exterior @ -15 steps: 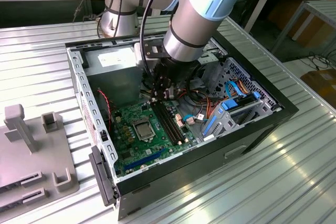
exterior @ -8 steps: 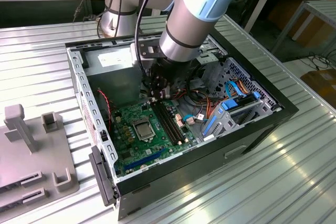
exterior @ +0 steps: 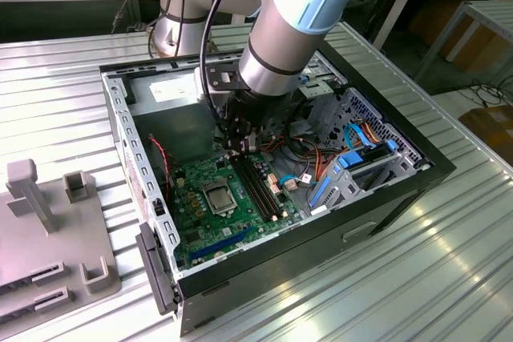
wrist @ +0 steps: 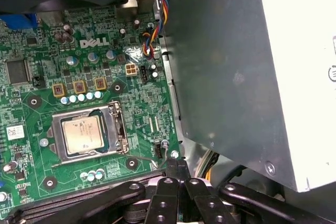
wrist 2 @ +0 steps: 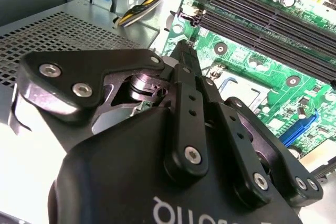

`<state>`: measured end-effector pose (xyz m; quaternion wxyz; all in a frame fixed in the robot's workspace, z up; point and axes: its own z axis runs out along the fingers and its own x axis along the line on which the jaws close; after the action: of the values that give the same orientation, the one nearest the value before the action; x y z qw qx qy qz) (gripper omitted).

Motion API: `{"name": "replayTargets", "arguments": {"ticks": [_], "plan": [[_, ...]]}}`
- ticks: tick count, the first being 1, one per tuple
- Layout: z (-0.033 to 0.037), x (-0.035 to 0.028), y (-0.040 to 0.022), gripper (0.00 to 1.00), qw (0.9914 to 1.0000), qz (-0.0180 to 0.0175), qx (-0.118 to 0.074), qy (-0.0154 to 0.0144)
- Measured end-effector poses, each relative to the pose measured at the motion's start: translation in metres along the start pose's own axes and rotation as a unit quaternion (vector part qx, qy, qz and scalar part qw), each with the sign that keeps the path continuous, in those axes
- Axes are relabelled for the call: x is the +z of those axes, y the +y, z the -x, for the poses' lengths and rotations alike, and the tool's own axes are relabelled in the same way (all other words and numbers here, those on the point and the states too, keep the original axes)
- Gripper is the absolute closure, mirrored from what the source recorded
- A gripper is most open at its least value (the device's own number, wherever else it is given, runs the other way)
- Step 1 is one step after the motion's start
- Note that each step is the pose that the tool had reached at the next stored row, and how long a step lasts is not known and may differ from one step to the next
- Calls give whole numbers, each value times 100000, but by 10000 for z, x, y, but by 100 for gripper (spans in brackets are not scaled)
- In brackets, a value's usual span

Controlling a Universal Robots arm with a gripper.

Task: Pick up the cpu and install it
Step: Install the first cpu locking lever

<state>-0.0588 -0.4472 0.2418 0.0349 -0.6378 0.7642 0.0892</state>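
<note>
The cpu point(wrist: 82, 134), a small square chip with a silver-grey top, lies flat inside the metal socket frame point(wrist: 118, 128) on the green motherboard point(wrist: 139, 106). In the exterior view the socket with the cpu point(exterior: 218, 195) sits mid-board inside the open computer case point(exterior: 120, 118). My gripper point(exterior: 238, 146) hangs inside the case just above the board's far edge, beyond the socket and beside the memory slots point(exterior: 258, 186). In both wrist views the black fingers point(wrist: 173, 167) meet at the tips, shut with nothing between them. The gripper point(wrist 2: 184, 51) is apart from the cpu.
A grey power supply box point(wrist: 236, 66) stands close beside the gripper. Coloured cables point(exterior: 309, 158) and a blue drive cage point(exterior: 353, 170) fill the case on the exterior view's right. A grey fixture point(exterior: 48, 222) rests on the ribbed metal table point(exterior: 449, 262) at the left.
</note>
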Motion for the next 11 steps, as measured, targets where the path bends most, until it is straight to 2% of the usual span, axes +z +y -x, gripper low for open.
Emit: {"name": "replayTargets", "arguments": {"ticks": [2,6,11], "plan": [[0,0,0,89,99999,-71,23,387],[-1,0,1,89,99989,-279,88,1484],[-2,-1,1,89,99978,-383,113,2059]]}}
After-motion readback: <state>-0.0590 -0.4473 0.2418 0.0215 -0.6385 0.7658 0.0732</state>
